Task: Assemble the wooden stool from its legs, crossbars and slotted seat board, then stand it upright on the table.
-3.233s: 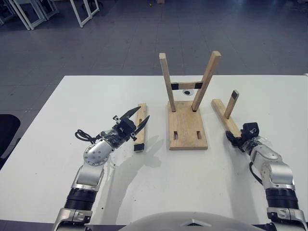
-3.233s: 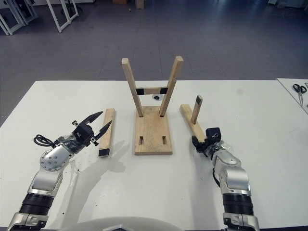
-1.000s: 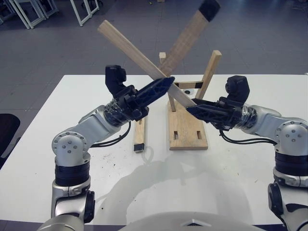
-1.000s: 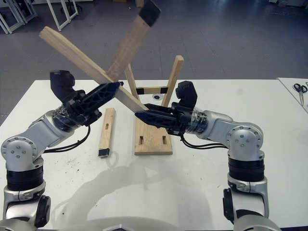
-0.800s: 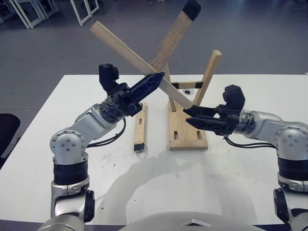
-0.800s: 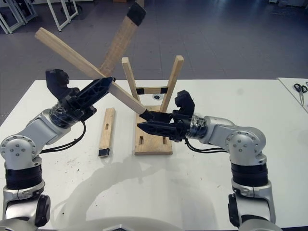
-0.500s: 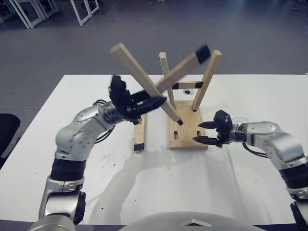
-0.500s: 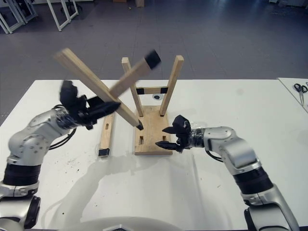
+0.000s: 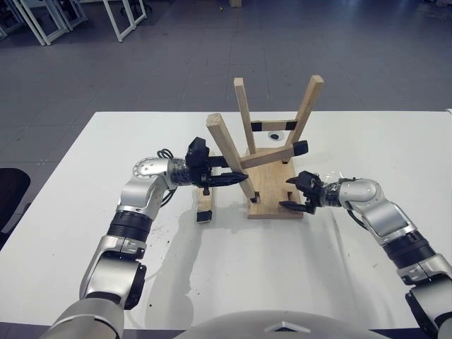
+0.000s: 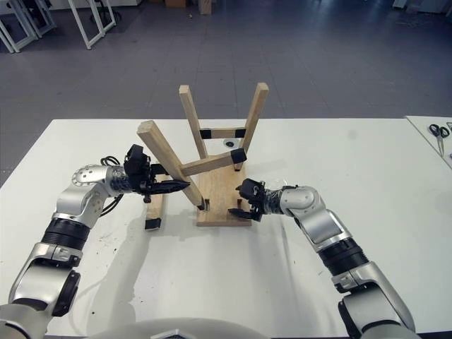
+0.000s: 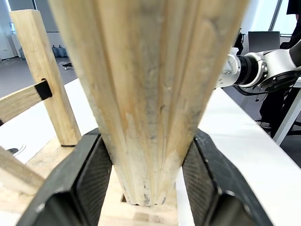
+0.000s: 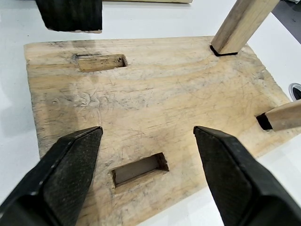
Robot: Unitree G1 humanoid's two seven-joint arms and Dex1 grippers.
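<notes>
Lowered over the past second, the left gripper (image 9: 236,179) now sits just left of the flat slotted wooden seat board (image 9: 274,192), its black fingers (image 11: 89,174) clamped on a pale wooden leg (image 9: 224,141). The leg leans with its foot at the board's near left slot; whether it is seated cannot be told. A short black-tipped crossbar (image 9: 272,154) juts from the leg across the board. The right gripper (image 9: 288,193), which had been holding this piece's lower end, has let go and hovers at the board's near right corner, fingers spread wide over the open rectangular slot (image 12: 138,168). Two upright wooden legs (image 9: 242,113), joined by a black-taped rung (image 9: 272,126), stand in the board's far slots. A loose wooden leg (image 9: 204,207) lies flat on the white table (image 9: 85,176) just left of the board.
</notes>
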